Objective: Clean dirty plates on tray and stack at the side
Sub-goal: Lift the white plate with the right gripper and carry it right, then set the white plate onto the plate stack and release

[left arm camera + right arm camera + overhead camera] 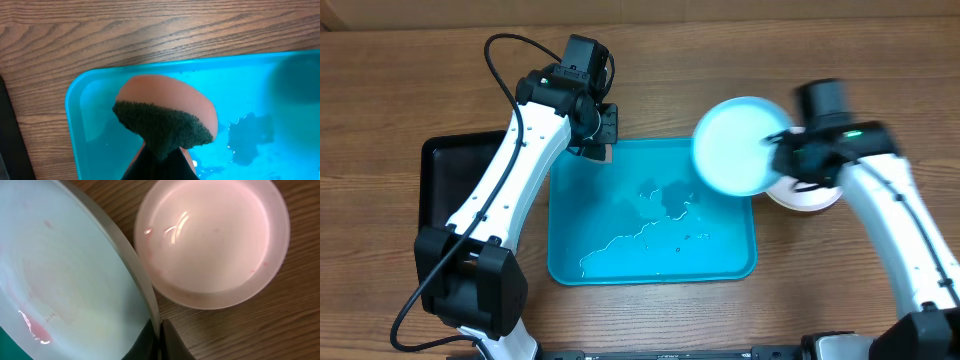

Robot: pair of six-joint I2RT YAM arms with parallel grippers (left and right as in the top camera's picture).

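Wooden table (400, 90). Plate (738, 145): faint red smear, lifted over far right corner of tray (720, 250), rim pinched by right gripper (782, 152). Second plate (810, 198): on table, just beside tray. Left gripper (595, 135): clamped on sponge (165, 120). Step, likely: stacking; next, lower squarely onto second plate, clearing tray rim. Table beyond is open.
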